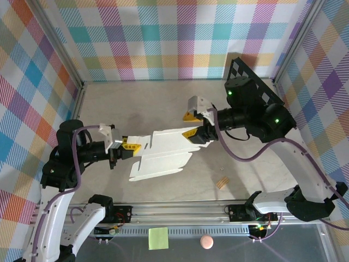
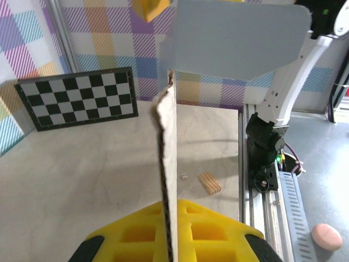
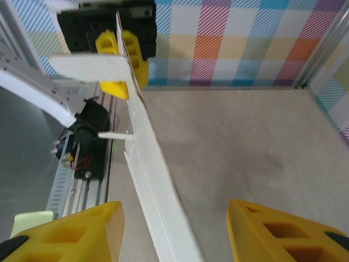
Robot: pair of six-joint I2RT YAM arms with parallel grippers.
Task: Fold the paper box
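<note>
Left claw (image 1: pixel 128 147) is clamped on the paper box (image 1: pixel 163 153), at the sheet's 9 o'clock end. The sheet sits mid-table in the top view, long axis running 8 to 2 o'clock.

Right claw (image 1: pixel 190 125) is at the 2 o'clock end with the jaws apart, one yellow finger on each side of the sheet.

Left wrist cam: my yellow fingers (image 2: pixel 136 232) pinch the cardboard (image 2: pixel 168 164) edge-on, and it stands upright with a rounded flap at 12. This cam also picks up the full checkerboard panel (image 2: pixel 76 98) at 10, plus a wooden block (image 2: pixel 210 183) and a tiny die (image 2: pixel 184 176) at 4. From the top, the right arm partly covers that panel (image 1: pixel 256 82).

Right wrist cam: both my fingers (image 3: pixel 71 226) stand clear of the sheet edge (image 3: pixel 158 191), a gap I can't read from the top. The left claw (image 3: pixel 124 52) shows at 11, shut on the far end.

Sticky note (image 1: pixel 158 238) and pink ball (image 1: pixel 206 242) sit at 6, past the rail.
</note>
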